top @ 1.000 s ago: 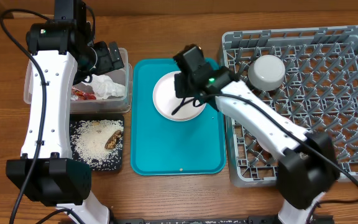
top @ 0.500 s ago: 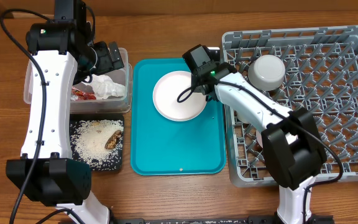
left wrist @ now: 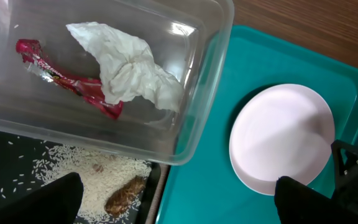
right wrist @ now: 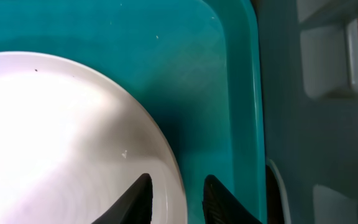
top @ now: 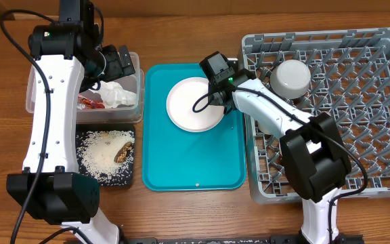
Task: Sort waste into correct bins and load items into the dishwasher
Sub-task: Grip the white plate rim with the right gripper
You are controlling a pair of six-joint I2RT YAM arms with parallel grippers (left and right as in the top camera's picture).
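Bright, even light comes from above. The overhead view is sharp. The plate glows almost white in the middle in the right wrist view, and a dark shadow sits on the teal tray just right of it. Small white glints shine on the clear tub. The fingers of the left gripper look dark and blurry.

The overhead view looks straight down on the whole table. The left wrist view faces down from some way up, clear tub upper left, plate at right; the right wrist view sits very close over that plate's rim.
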